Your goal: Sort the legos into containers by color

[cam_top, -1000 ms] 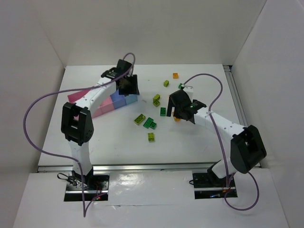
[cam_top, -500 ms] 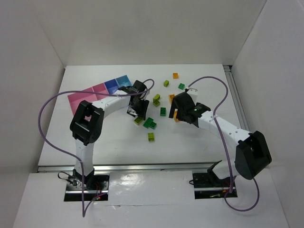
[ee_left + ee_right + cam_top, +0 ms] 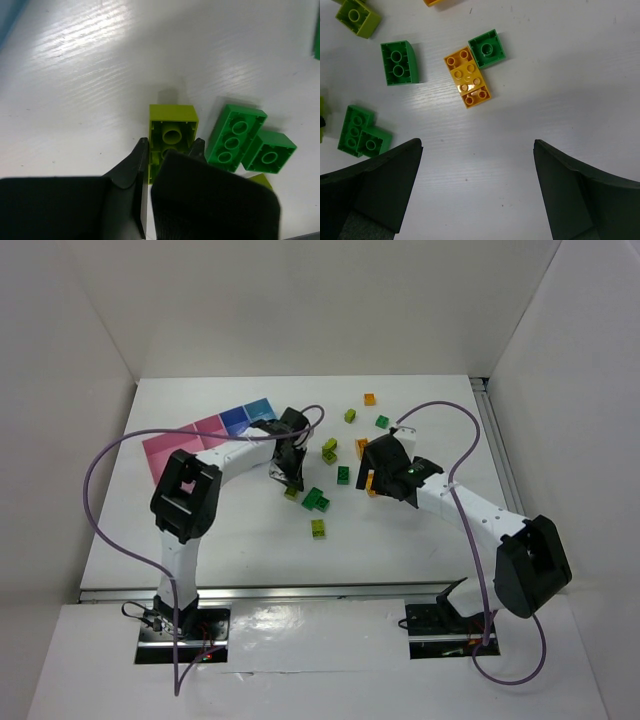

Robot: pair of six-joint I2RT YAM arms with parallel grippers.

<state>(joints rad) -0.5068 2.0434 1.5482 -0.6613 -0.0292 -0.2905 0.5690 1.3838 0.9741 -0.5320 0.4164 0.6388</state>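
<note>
The pink and blue bins (image 3: 205,430) sit far left on the desk (image 3: 240,540). The left tool (image 3: 170,146) pinches a lime-green brick (image 3: 172,120) tight, just beside two dark green bricks (image 3: 235,135). The right tool (image 3: 477,150) is spread wide, holding nothing, above an orange brick (image 3: 467,77)

White table (image 3: 400,540) (faintly grained) enclosed by plain white walls (image 3: 330,300).

Left hand (image 3: 170,147), formerly wide, now tight around lime-green lego (image 3: 172,117).
</note>
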